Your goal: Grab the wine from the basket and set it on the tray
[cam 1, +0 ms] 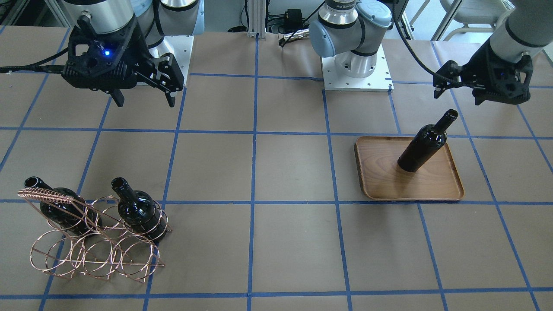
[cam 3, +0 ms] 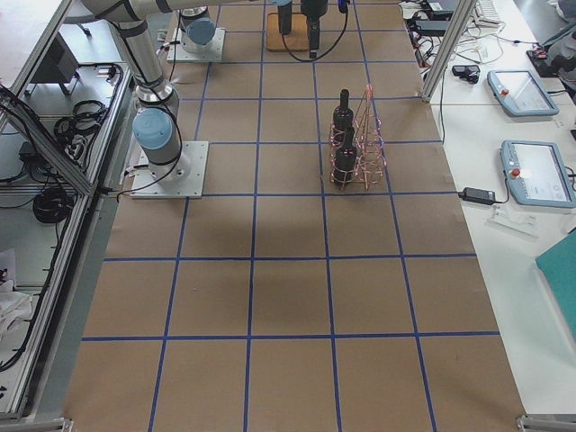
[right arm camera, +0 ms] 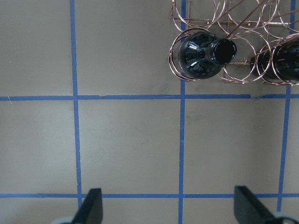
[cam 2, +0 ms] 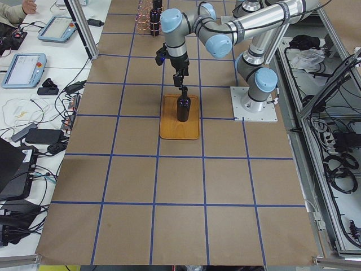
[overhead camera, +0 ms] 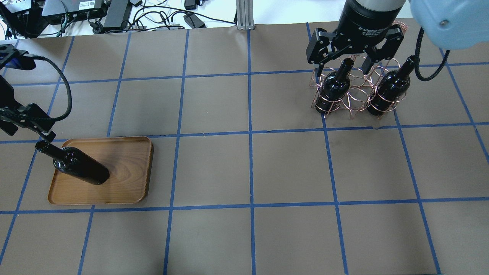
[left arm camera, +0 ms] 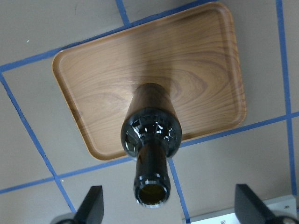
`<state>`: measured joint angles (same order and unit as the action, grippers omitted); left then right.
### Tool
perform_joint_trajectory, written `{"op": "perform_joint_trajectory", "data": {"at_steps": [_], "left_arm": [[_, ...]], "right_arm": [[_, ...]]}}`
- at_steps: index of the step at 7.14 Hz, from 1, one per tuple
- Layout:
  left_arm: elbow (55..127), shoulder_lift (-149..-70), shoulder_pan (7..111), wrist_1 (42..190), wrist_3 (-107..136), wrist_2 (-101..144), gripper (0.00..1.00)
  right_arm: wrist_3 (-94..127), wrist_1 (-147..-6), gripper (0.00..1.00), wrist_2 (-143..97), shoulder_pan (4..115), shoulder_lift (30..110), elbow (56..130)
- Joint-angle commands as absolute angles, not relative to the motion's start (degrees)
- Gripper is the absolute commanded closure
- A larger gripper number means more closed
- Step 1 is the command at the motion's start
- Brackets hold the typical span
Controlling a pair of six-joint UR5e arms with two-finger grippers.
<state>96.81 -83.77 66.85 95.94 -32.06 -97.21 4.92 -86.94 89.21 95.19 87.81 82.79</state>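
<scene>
Glossy near-black wine [cam 1: 425,142] stands upright on grained wooden tray [cam 1: 389,181].

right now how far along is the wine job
About a third. Done: one wine bottle stands upright on the tray, with the left gripper open above it, not gripping. In hand: nothing; the right gripper hangs open short of the basket. Left: two bottles sit in the basket's rings, to be moved to the tray.
</scene>
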Motion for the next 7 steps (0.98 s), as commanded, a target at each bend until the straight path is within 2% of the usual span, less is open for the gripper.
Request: {"op": "perform_joint_trajectory", "data": {"at_steps": [1, 5, 7], "left_arm": [[94.84, -82.27, 74.31, 97.03, -22.18, -97.03, 0.0], [94.83, -82.26, 88.04, 93.79, -4.79, -95.89, 0.0], [94.92, -82.62, 89.56, 93.25, -2.2, -94.66, 0.0]], "right_arm": [[4.92, -86.92, 0.0, 89.21, 95.19, 87.8, 82.79], [4.92, -86.92, 0.0, 89.21, 95.19, 87.8, 82.79], [4.92, -86.92, 0.0, 89.21, 95.19, 87.8, 82.79]]}}
